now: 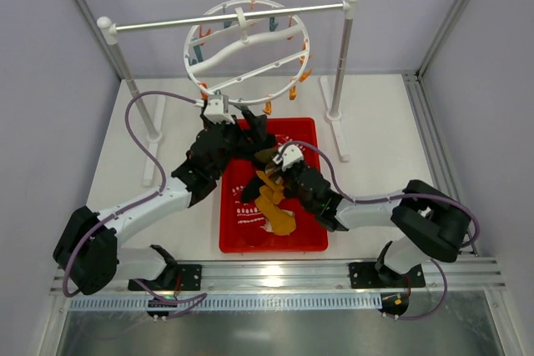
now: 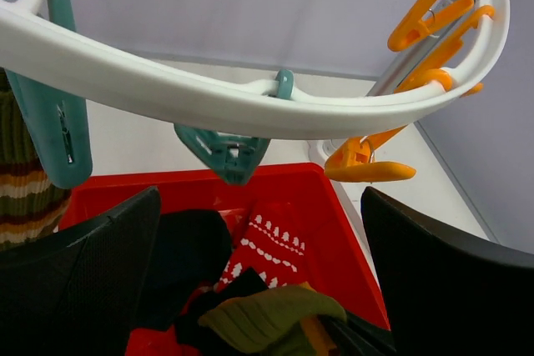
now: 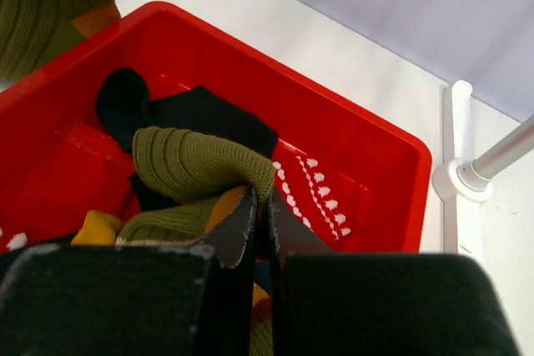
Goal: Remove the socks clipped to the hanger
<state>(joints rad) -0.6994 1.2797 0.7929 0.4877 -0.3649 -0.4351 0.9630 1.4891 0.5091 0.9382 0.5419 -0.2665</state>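
- Red plastic tray point(image 1: 314, 224) sits on the white table point(image 1: 375, 122) between the two arms. Loose socks are heaped in it: a mustard sock point(image 1: 279, 221), a black sock point(image 3: 200, 114) and a red patterned sock point(image 3: 315, 188).
- White hanger point(image 1: 224, 52) hangs by its hook from the silver bar point(image 1: 167, 22), beyond the tray's far end, with its ring tilted toward the top camera.
- Left claw point(image 2: 260, 206) is just under the hanger's rim, jaws spread as wide as they go and nothing between them.
- Close above it a teal clip point(image 2: 229, 152) and an orange clip point(image 2: 367, 166) dangle from the rim, both bare.
- Striped sock point(image 2: 17, 189) — olive, white and brown bands — hangs at the left edge of the left wrist view, right behind another teal clip point(image 2: 50, 122). Whether that clip bites it cannot be told.
- Right claw point(image 3: 260, 210) is closed tight on an olive sock point(image 3: 196, 164), pinching a fold of its ribbed fabric over the heap in the tray.
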